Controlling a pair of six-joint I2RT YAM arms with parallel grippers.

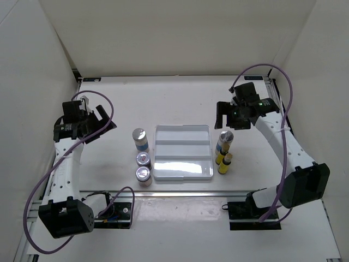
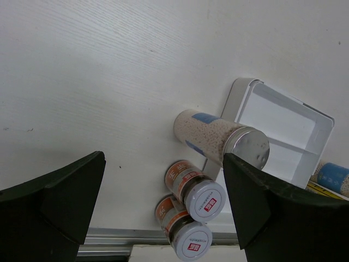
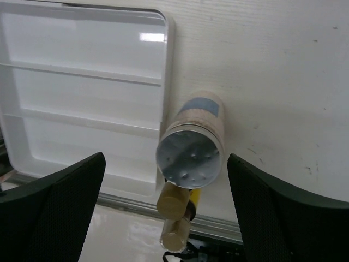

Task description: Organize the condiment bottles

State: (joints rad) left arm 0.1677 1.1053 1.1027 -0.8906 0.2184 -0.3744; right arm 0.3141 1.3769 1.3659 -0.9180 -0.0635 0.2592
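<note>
Jaws spread and nothing gripped, the left pincer (image 1: 101, 123) is held off to the left of a first white bottle (image 1: 140, 140) and two squat jars (image 1: 143, 159) just beside the tray (image 1: 182, 134). The right pincer (image 1: 224, 121), also parted and empty, is poised above the second white bottle (image 1: 223, 141), with two slim yellow bottles (image 1: 223, 166) just beside it on the desk (image 1: 136, 98). Nothing is seen inside the tray, so the sorting is judged not yet begun: all six are left to be placed.
</note>
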